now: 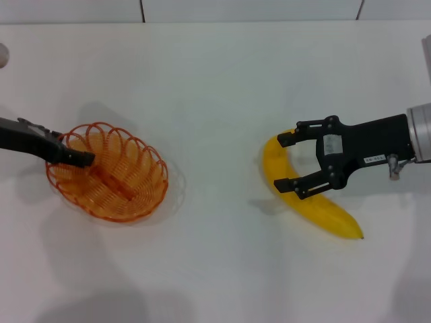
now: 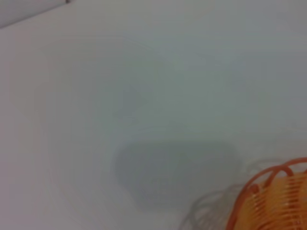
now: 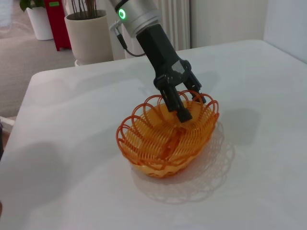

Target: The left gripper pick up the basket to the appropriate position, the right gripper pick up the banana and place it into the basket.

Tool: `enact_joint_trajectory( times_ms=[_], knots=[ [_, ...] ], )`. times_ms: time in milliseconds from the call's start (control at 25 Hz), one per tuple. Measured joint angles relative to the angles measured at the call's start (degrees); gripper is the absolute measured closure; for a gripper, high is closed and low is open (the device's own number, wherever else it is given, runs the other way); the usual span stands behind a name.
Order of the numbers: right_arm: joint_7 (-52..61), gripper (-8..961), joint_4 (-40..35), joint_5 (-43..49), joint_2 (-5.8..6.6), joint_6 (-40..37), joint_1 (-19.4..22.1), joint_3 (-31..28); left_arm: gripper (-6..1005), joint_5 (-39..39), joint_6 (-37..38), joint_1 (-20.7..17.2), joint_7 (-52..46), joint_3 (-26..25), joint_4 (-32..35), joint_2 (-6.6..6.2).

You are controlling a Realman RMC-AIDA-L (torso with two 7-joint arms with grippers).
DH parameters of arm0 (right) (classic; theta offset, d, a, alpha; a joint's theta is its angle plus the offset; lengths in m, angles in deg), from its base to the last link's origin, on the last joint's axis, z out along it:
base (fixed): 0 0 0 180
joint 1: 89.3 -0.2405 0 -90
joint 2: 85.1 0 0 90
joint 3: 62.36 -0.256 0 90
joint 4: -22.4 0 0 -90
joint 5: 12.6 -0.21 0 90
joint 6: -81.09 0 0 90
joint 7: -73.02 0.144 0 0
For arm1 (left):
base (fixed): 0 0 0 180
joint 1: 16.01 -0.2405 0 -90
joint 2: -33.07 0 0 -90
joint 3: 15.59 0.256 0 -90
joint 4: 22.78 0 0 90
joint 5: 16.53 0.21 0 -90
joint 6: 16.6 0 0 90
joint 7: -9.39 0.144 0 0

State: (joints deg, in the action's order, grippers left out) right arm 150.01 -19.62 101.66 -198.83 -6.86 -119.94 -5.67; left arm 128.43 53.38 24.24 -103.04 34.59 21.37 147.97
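Note:
The orange wire basket (image 1: 118, 178) sits on the left of the white table. My left gripper (image 1: 79, 158) reaches in from the left and is still open around the rim at the basket's left end. The right wrist view shows that gripper (image 3: 187, 108) with one finger inside the basket (image 3: 158, 143) and one outside. The left wrist view shows only a piece of the rim (image 2: 273, 201). The yellow banana (image 1: 323, 212) lies on the right. My right gripper (image 1: 281, 161) is open, both fingers above the banana's upper part.
The white table (image 1: 215, 87) reaches back to a wall. A rounded part of my left arm shows at the far left edge. Beyond the table edge, the right wrist view shows a large plant pot (image 3: 88, 28) on the floor.

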Motion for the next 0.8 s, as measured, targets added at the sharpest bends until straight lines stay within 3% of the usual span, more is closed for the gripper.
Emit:
enact_joint_trajectory(
  times_ms=[520,800],
  knots=[
    [0.00,48,0.19,0.00,0.00,0.18,0.13,-0.01,286,0.02,-1.43,-0.01,1.18,-0.04,0.05,0.18],
    [0.00,48,0.20,0.00,0.00,0.17,0.14,-0.01,524,-0.18,-2.77,-0.09,2.74,0.00,0.15,0.65]
  ],
)
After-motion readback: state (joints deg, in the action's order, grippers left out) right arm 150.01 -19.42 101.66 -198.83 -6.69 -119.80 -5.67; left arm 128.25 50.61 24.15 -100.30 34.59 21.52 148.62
